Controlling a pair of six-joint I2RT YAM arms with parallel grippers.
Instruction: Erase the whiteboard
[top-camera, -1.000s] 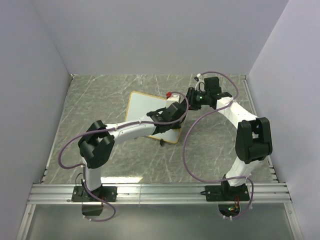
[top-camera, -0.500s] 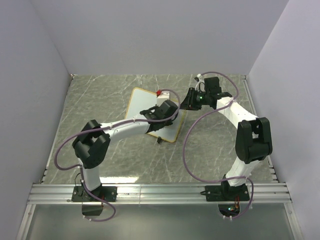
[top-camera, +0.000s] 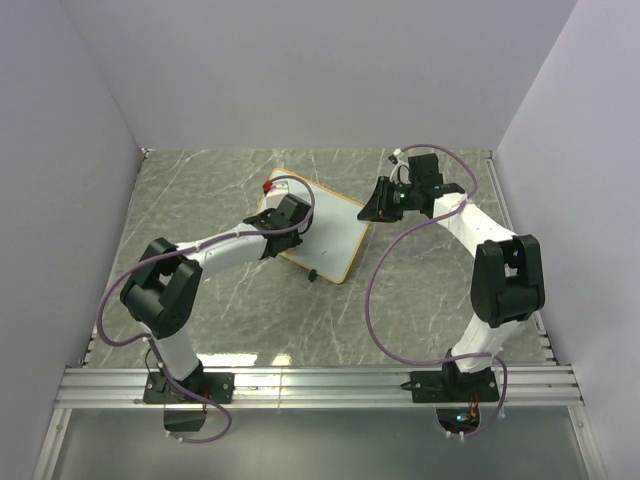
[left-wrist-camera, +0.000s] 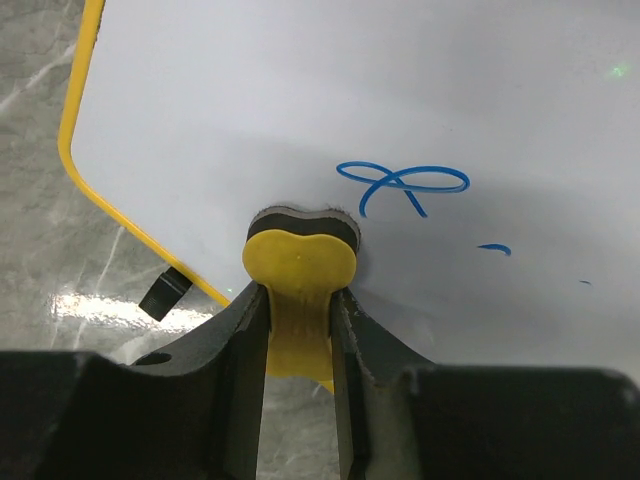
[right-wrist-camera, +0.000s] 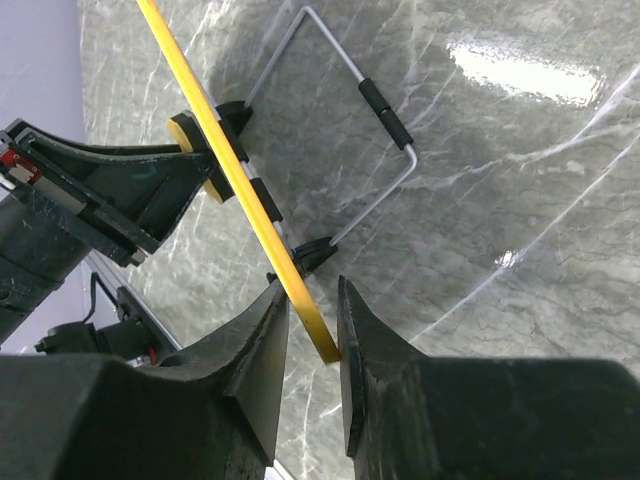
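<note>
Eraser (left-wrist-camera: 300, 255) on the whiteboard (top-camera: 330, 235).
My left gripper (left-wrist-camera: 298, 295) pinches the eraser just below a blue scribble (left-wrist-camera: 403, 183); my right gripper (right-wrist-camera: 312, 305) clamps the whiteboard's edge, mid-frame in the top view.

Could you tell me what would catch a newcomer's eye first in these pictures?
The yellow-framed whiteboard stands mid-table, a wire stand behind it, and the right gripper has its jaws pinching the board's edge. On its white face, the left gripper holds a yellow eraser against the board, right beside a blue scribble.
</note>
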